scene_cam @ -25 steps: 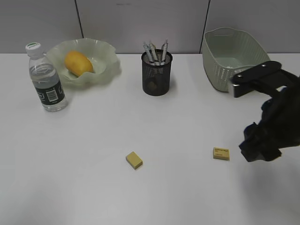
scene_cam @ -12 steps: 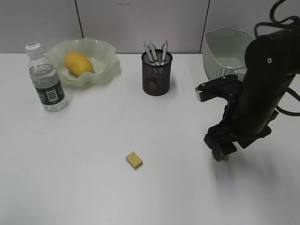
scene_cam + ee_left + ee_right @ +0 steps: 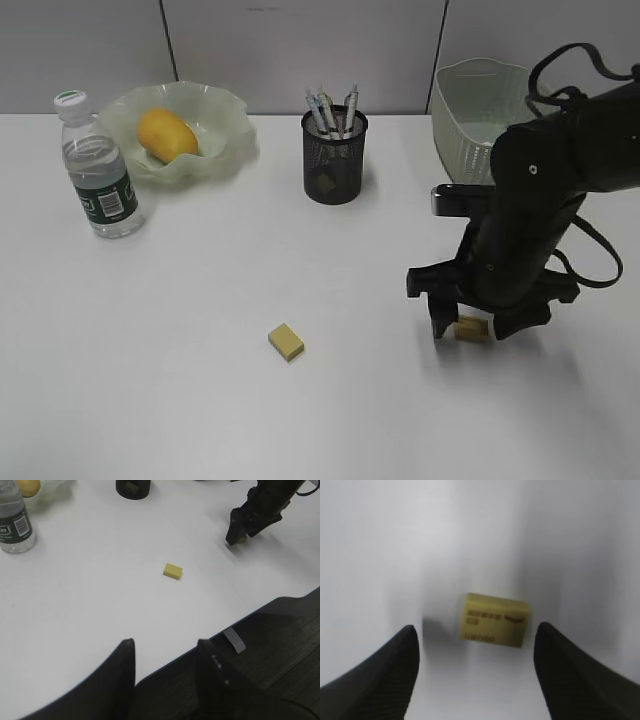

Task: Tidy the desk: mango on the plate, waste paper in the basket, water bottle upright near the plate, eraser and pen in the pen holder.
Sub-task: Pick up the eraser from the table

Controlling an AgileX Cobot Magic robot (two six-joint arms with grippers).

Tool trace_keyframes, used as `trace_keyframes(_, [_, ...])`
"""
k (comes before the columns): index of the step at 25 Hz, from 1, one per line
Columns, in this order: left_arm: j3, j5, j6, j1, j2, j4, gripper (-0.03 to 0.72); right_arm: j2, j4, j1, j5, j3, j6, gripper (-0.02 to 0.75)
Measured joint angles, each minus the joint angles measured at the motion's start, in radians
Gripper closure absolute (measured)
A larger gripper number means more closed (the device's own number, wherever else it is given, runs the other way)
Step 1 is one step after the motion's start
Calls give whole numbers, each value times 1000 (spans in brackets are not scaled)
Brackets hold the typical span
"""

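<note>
A printed yellow eraser (image 3: 496, 619) lies on the white desk (image 3: 200, 400), between the tips of my open right gripper (image 3: 476, 626). In the exterior view this gripper (image 3: 468, 320) stands low over that eraser (image 3: 470, 328). A second yellow eraser (image 3: 286, 342) lies at centre front and also shows in the left wrist view (image 3: 173, 571). My left gripper (image 3: 165, 642) is open and empty over the desk's near edge. The mango (image 3: 167, 134) lies in the plate (image 3: 232, 125). The water bottle (image 3: 100, 170) stands upright beside it. Pens (image 3: 335, 108) stand in the pen holder (image 3: 335, 160). No waste paper is in view.
The basket (image 3: 470, 120) stands at the back right, behind my right arm (image 3: 540, 220). A grey partition wall runs along the desk's far edge. Dark floor lies past the near edge (image 3: 280, 645).
My right arm has swung in from the right edge and come down over the printed eraser, with its open jaws now on either side of it. Nothing else moved.
</note>
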Motion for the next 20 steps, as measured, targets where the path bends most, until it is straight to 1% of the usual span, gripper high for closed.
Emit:
trace_keyframes(4, [0, 1, 0, 0, -1, 0, 378, 29, -5, 0, -15, -2, 61, 218])
trace_keyframes(7, [0, 2, 0, 0, -2, 0, 378, 41, -15, 0, -24, -9, 88, 272])
trace_keyframes(11, [0, 3, 0, 0, -2, 0, 378, 41, -21, 0, -33, -10, 99, 426])
trace_keyframes(17, [0, 3, 0, 0, -2, 0, 378, 43, -26, 0, -18, -32, 93, 425])
trace_keyframes(20, [0, 3, 0, 0, -2, 0, 378, 43, -28, 0, 16, -115, 53, 425])
